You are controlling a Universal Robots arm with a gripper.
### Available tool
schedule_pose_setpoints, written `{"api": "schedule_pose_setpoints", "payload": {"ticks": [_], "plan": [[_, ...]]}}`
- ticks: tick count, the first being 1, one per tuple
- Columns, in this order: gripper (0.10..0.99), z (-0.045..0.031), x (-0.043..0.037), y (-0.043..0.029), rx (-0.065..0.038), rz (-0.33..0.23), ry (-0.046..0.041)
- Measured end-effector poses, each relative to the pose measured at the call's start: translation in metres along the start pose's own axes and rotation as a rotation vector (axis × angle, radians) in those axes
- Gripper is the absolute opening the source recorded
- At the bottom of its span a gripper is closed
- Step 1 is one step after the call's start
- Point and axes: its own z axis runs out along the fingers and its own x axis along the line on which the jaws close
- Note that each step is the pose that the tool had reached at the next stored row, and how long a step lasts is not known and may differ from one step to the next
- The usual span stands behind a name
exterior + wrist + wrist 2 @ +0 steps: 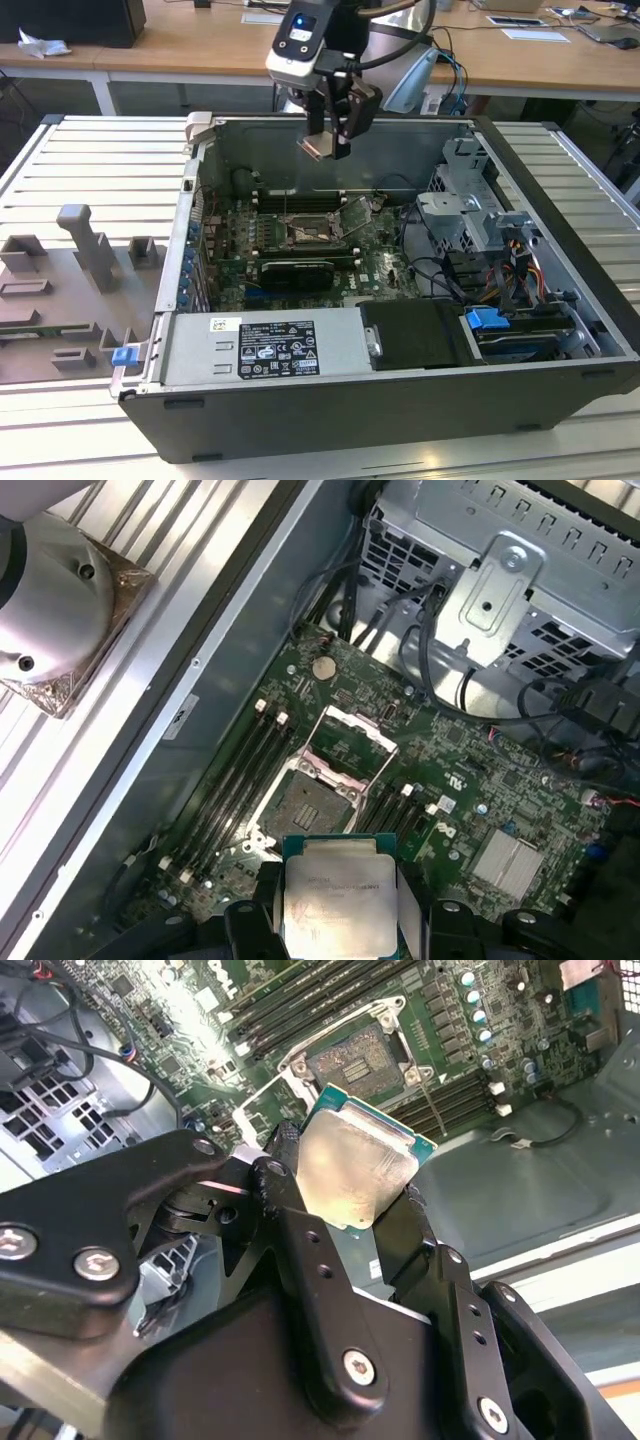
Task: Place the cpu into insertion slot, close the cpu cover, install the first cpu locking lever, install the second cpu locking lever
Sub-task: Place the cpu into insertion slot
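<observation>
Slatted table [60,150], one open case [400,405], two fingers [405,1228] clamping one cpu [355,1175] above one insertion slot [312,802].

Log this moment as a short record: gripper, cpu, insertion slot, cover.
gripper: shut on the cpu, raised above the open computer case
cpu: clamped by two opposite edges, metal face showing in the second wrist view, not yet in the slot
insertion slot: empty, dark centre exposed on the green motherboard
cpu cover: swung open, lying beside the slot
</observation>
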Motion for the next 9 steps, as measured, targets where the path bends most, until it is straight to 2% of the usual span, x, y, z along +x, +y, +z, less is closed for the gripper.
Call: {"api": "schedule_pose_setpoints", "payload": {"ticks": [4, 9], "plan": [[0.541, 0.0002, 0.0000, 0.0000, -0.001, 0.028, -0.0025], [0.541, 0.0013, 0.0000, -0.0001, -0.002, 0.092, -0.0084]]}}
